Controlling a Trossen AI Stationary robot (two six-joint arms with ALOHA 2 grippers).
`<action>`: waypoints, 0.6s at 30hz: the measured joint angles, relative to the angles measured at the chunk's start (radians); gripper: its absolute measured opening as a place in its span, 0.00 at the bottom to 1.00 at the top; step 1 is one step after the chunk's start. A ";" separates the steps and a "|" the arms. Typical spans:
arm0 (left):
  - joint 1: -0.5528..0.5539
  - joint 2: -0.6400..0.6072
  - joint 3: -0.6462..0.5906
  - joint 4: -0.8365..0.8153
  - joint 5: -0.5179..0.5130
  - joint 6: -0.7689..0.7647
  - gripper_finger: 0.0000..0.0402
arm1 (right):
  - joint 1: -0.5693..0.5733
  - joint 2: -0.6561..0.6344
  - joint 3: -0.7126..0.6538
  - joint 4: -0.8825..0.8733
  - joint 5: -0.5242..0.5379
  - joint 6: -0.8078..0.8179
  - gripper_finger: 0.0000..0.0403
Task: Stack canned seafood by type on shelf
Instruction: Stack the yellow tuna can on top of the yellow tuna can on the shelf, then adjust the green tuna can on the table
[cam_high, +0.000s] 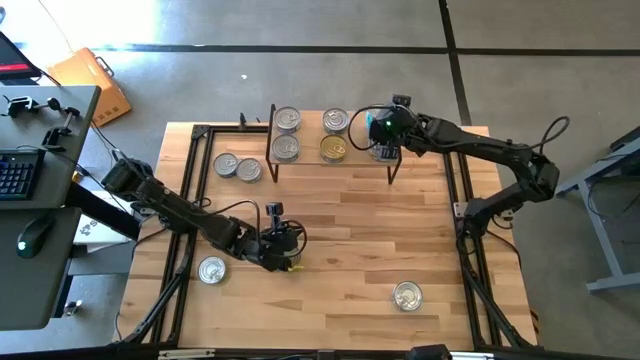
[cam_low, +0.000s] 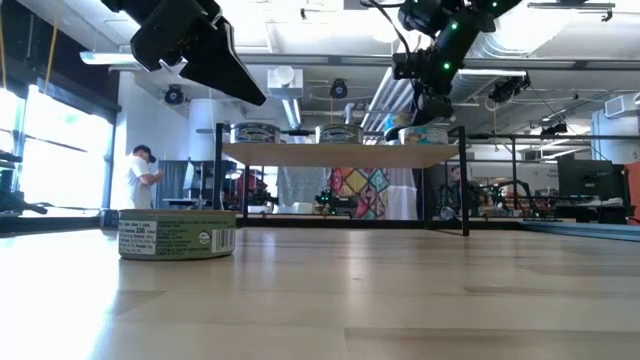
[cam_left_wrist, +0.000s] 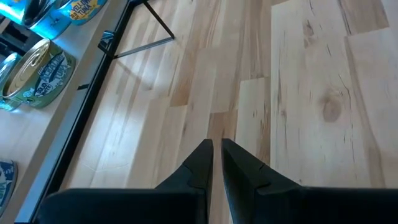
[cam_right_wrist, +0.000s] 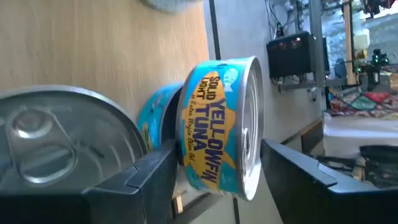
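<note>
- Near edge: two tins left on the tabletop (cam_high: 340, 230), one front-left (cam_high: 211, 270), one front-right (cam_high: 407, 296); plenty of open wood btwn them.
- Left end effector (cam_high: 290, 250) clenched, empty, well up over mid tabletop, near the front-left tin.
- Further back: two tins (cam_high: 237, 167) just left of the shelf (cam_high: 300, 132), not yet up.
- Shelf: four tins in view on top, incl. one gold lid (cam_high: 333, 149).
- Right end effector (cam_high: 385, 150) at the shelf's right end, fingers spread either side of a blue tuna tin (cam_right_wrist: 224, 127) atop another blue one; looks released. Close to the edge there.
- Roughly half done.
</note>
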 joint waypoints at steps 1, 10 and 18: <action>0.000 0.000 0.000 0.000 0.000 0.000 0.06 | 0.000 0.000 0.000 -0.011 0.015 0.000 0.55; 0.000 0.000 0.000 0.000 0.000 0.000 0.06 | 0.000 -0.002 0.122 -0.228 0.036 0.104 0.56; 0.000 0.000 0.000 -0.003 0.000 -0.008 0.06 | 0.019 -0.005 0.306 -0.412 -0.079 0.367 0.56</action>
